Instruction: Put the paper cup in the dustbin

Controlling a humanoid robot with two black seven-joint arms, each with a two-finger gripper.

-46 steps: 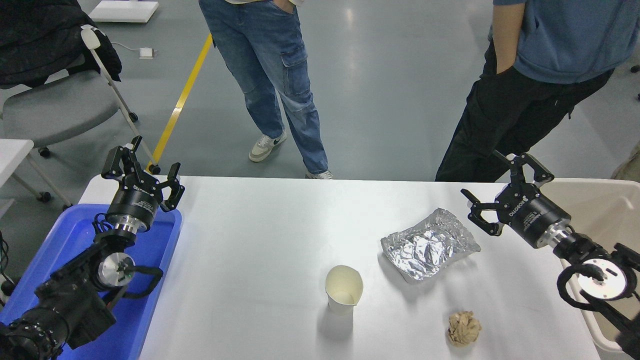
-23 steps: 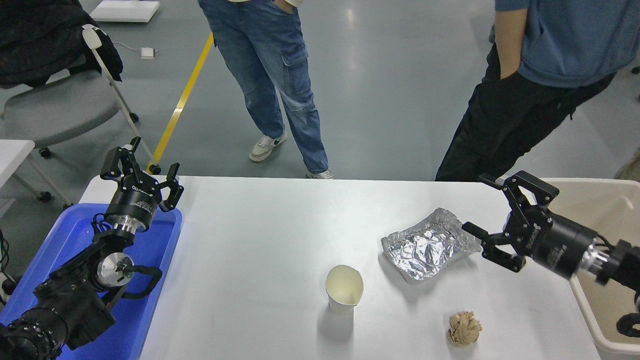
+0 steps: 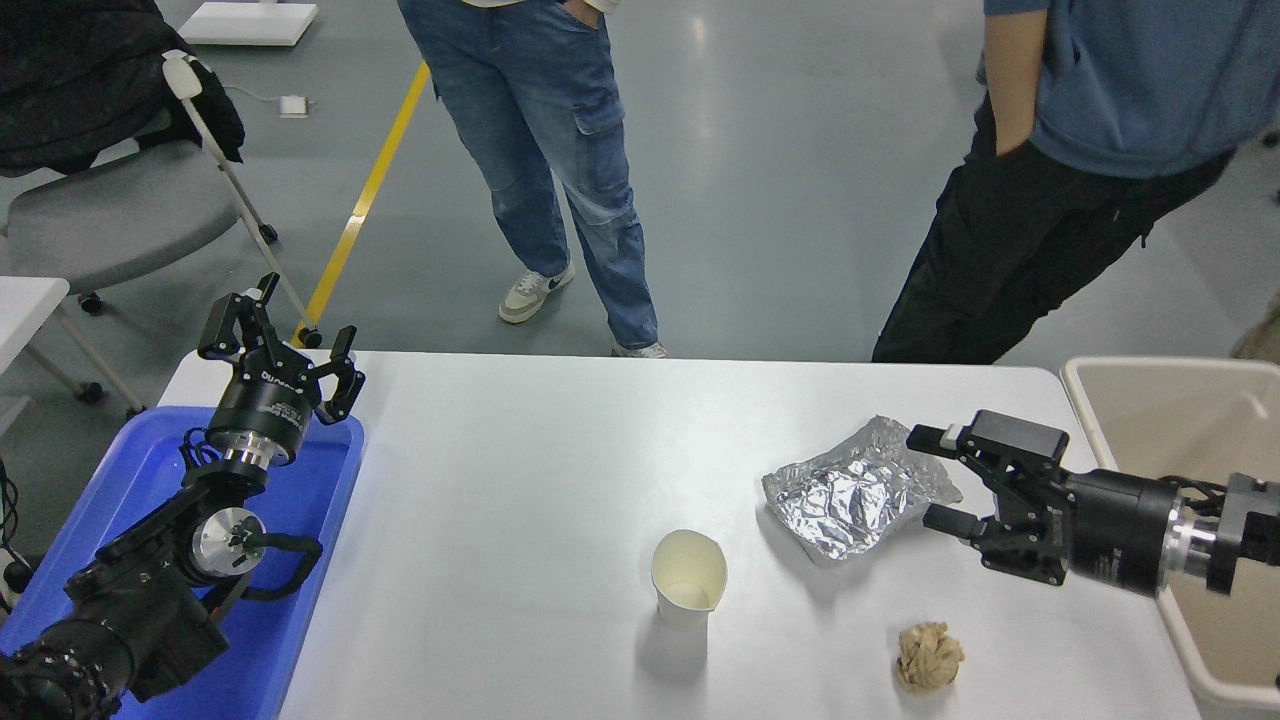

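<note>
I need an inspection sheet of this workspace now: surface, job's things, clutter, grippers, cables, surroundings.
Surface: white table, no spills seen.
Job's things: cup upright, mid-table, untouched; bin at the right edge, open.
Clutter: foil bag right of the cup; paper ball near the front edge; blue tray at the left.
Grippers: right gripper open, beside the foil bag; left gripper open, parked over the tray.
Cables: black cables on the left arm.
Surroundings: two people at the far side; chair far left.
</note>
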